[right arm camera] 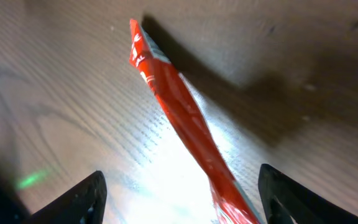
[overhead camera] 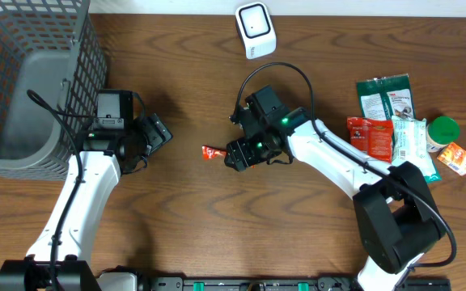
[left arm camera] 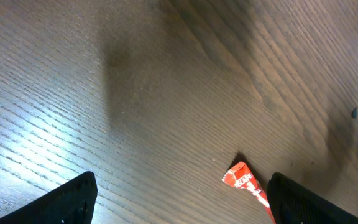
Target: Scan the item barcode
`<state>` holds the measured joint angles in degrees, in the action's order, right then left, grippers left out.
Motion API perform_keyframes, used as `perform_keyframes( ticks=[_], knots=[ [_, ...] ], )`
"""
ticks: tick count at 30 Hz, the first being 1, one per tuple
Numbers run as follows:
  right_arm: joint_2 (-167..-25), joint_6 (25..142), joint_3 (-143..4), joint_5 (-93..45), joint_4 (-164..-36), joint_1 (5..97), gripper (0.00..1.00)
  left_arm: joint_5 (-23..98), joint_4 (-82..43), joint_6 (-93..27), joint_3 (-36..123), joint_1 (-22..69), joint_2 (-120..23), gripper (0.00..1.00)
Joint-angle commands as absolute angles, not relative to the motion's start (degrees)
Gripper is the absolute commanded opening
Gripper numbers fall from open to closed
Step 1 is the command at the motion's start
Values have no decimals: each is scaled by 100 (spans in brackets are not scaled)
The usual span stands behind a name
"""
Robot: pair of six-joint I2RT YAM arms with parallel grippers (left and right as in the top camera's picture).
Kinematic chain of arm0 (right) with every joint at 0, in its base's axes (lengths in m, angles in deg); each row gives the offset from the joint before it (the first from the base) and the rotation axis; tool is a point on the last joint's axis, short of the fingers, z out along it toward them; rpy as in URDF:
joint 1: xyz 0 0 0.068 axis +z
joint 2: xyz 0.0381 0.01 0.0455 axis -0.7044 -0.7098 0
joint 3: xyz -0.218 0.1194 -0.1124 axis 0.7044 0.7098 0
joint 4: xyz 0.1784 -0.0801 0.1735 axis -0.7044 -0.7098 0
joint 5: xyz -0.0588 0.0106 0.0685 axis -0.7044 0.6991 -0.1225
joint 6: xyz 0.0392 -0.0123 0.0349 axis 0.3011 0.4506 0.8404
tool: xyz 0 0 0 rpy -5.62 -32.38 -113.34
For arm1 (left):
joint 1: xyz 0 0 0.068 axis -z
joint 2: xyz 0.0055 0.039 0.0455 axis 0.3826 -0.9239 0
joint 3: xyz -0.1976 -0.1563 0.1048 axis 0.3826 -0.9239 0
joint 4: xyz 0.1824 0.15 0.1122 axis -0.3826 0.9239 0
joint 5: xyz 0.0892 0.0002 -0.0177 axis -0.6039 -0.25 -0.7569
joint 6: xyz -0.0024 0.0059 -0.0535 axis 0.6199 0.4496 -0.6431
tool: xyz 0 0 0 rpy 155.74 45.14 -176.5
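We find the red snack packet (overhead camera: 213, 152) lying on the wooden table (overhead camera: 184, 73), below the white scanner (overhead camera: 256, 29). The right gripper (right arm camera: 179, 193) has its fingers apart on either side of the packet, not clamping it. The left gripper (left arm camera: 182, 199) is spread wide near the packet's end and holds nothing.

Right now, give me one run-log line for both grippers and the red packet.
left gripper: open, empty | right gripper: open, straddling red packet | red packet: on table, ungripped
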<state>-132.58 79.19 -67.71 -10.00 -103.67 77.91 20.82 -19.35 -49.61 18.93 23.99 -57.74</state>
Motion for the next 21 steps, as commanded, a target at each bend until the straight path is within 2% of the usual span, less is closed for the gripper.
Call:
perform_keyframes(
  ticks=[1,6,8,9,14,17,21],
  knots=[
    [-13159,7654,-6839,-1584,-10372,7775,72,1963,-1922,-4909,1932,2349,-5763,88],
    [-13159,7621,-6836,-1584,-10402,7778,69,1963,-1922,-4909,1932,2349,-5763,88],
    [-13159,7613,-6836,-1586,-10380,7791,63,1963,-1922,-4906,1932,2349,-5763,88],
    [-13159,7565,-6839,-1580,-10350,7799,57,1963,-1922,-4909,1932,2349,-5763,88],
    [-13159,7427,-7018,-1571,-10164,7882,14,2005,-1924,-4950,1932,2349,-5763,88],
    [-13159,7460,-7105,-1556,-9915,8003,8,2005,-1924,-4950,1932,2346,-5763,88],
    [-13218,7501,-7103,-1560,-9596,8213,8,2005,-1924,-4950,1932,2349,-5763,88]
  ],
)
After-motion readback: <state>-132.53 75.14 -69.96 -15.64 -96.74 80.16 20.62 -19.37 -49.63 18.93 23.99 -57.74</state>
